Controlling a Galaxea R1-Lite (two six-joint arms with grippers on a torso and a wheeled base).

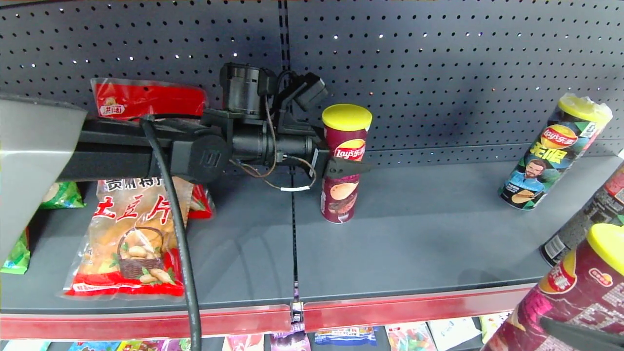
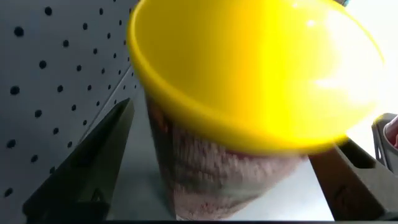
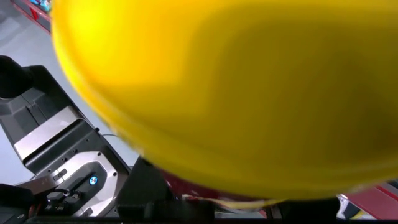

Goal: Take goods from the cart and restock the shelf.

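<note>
Left gripper (image 1: 345, 163) fingers (image 2: 81, 168) straddle the maroon can (image 1: 340, 195) and look released. The can stands upright mid-shelf (image 1: 414, 243). Back straight out without clipping it. Right gripper (image 1: 575, 334) clasps a 2nd can (image 1: 585, 287) before the shelf's right end.

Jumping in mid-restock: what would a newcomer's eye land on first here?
The left end effector straddling an upright maroon chip can with a yellow lid, midway along the shelf. Then the second maroon can gripped in the right end effector at lower right, and a green chip can tilted at the shelf's right end.
</note>
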